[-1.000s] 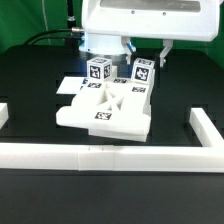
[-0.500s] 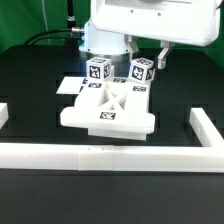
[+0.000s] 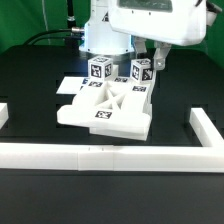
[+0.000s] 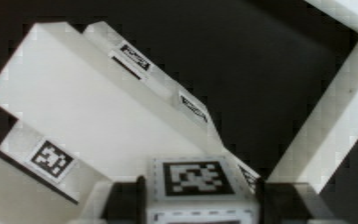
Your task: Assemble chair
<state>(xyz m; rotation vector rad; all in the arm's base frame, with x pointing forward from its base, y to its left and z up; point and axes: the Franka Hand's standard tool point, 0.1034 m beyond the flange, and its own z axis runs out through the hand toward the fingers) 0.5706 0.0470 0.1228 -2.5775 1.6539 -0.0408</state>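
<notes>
In the exterior view, the chair (image 3: 108, 103) shows as a chunky white assembly sitting on the black table (image 3: 40, 190), near the middle of the work area. A broad flat panel (image 3: 105, 112) forms its base, tilted a little, with a tag on its front face and an X-shaped brace on top. 2 blocky legs rise from it, the left-hand leg (image 3: 98, 71) and the right-hand leg (image 3: 143, 72) as this view sees them, each carrying a black-and-white tag. The arm's white housing (image 3: 150, 22) hangs above, and the gripper (image 3: 146, 62) comes down at the right-hand leg, 1 finger (image 3: 158, 55) showing just beside that leg on the exterior view's right. A long white border rail (image 3: 110, 155) runs across the front, with short returns at both ends. Behind the chair a flat white marker board (image 3: 72, 86) lies on the table. This view does not show how the jaws stand. The wrist view fills that in: 2 dark fingers (image 4: 115, 203) sit at a middling gap on either side of a tagged white block (image 4: 197, 181), touching it on both sides, so the claw is clamped on that leg. It also shows the panel's pale top and side tags up close, and part of the rail.
</notes>
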